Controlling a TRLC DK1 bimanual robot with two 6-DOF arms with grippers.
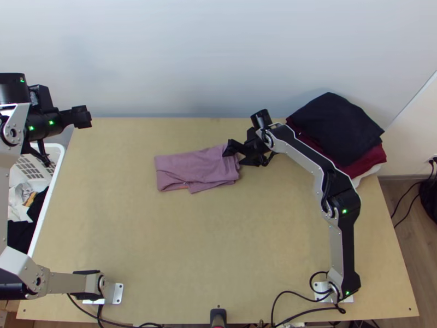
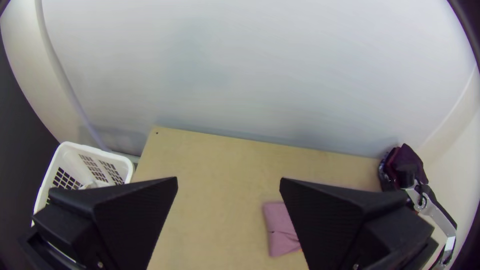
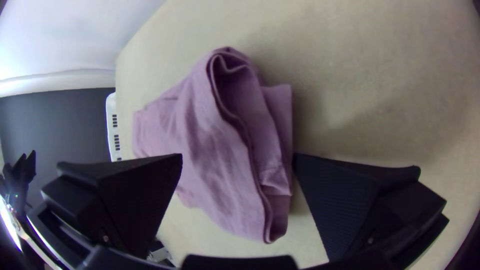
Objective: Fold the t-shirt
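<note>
While the folded t-shirt is lying mid-table, the right gripper is gaping wide at its right end, the left gripper gaping at left, both empty.

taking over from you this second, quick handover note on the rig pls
Left gripper: jaws open, nothing held, by the table's far left corner, near the laundry basket.
Right gripper: jaws open at the right end of the shirt, not clamped on it.
Job: the shirt lies mid-table toward the wall; folded clothes are piled at far right.
Done: shirt folded into a long, narrow bundle.
Left: probably fold in the loose-layered right end, smooth it, then perhaps stack it.
</note>
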